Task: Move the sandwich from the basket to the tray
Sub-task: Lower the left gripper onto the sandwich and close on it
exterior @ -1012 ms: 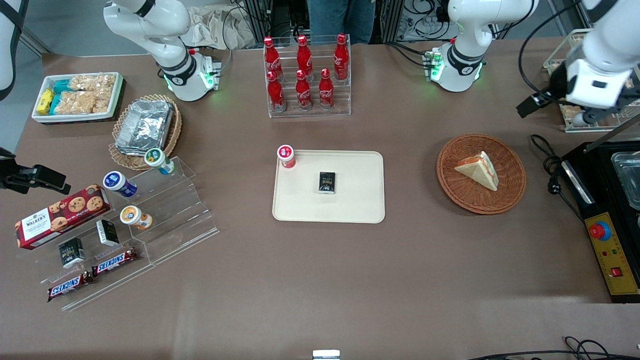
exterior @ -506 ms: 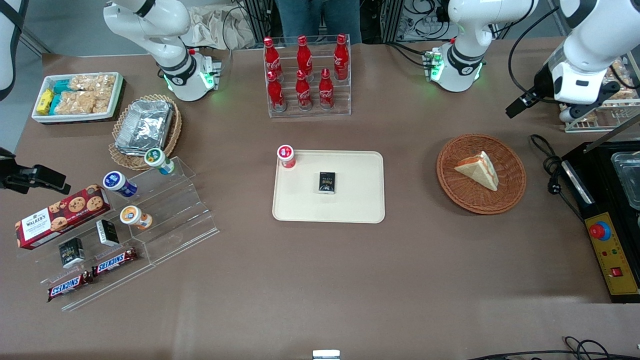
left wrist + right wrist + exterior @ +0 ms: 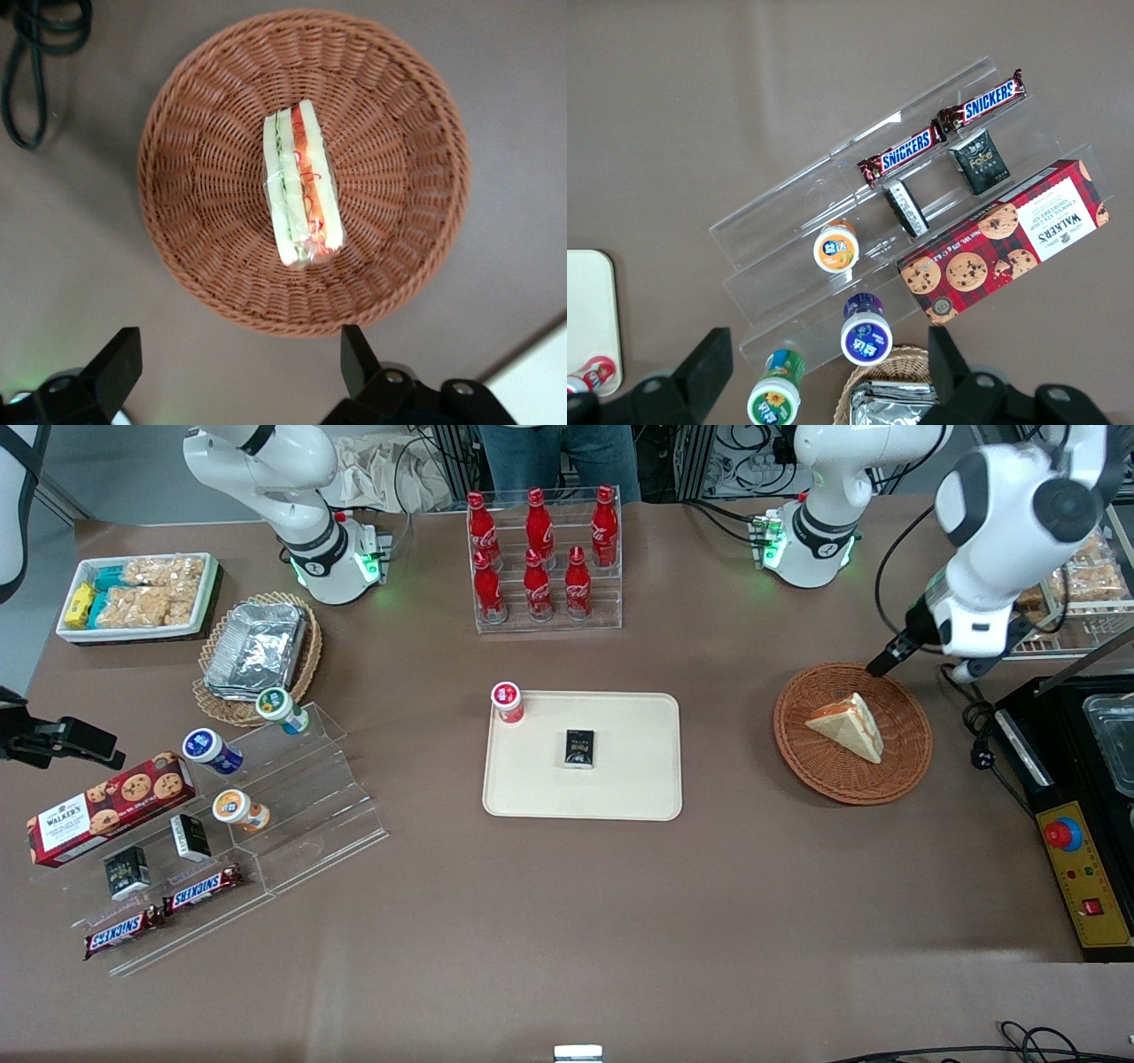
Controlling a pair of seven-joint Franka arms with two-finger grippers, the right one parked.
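Six red Coca-Cola bottles [image 3: 539, 558] stand in a clear stepped rack at the edge of the brown table [image 3: 549, 903] farthest from my front camera; a person in jeans [image 3: 556, 459] stands just past that edge, among cables and metal frames. My gripper [image 3: 239, 372] hangs above the table at the basket's rim, on the side farther from the front camera, its two black fingers [image 3: 356, 356] spread wide with nothing between them. The sandwich [image 3: 849, 726] stands upright in the reddish-brown wicker basket [image 3: 802, 757]; its cut edge, seen from the left wrist, shows green and orange-red layers under clear wrap. The cream tray [image 3: 638, 788] lies at mid-table, well apart from the basket, and carries a small black box [image 3: 579, 747]; a red-lidded cup [image 3: 507, 701] stands at one tray corner.

Toward the parked arm's end, a clear acrylic stand [image 3: 301, 806] holds two Snickers bars [image 3: 943, 128], a red Walker's cookie box [image 3: 1010, 243], two small dark packets [image 3: 127, 871] and three cups with green, blue and orange lids [image 3: 237, 808]. Farther from the front camera lie a tan wicker basket with foil trays [image 3: 257, 651] and a white bin of snack packets [image 3: 137, 595]. Toward the working arm's end sits a black machine with a yellow panel, red button and red switch [image 3: 1083, 872], beside a black cable [image 3: 973, 713].
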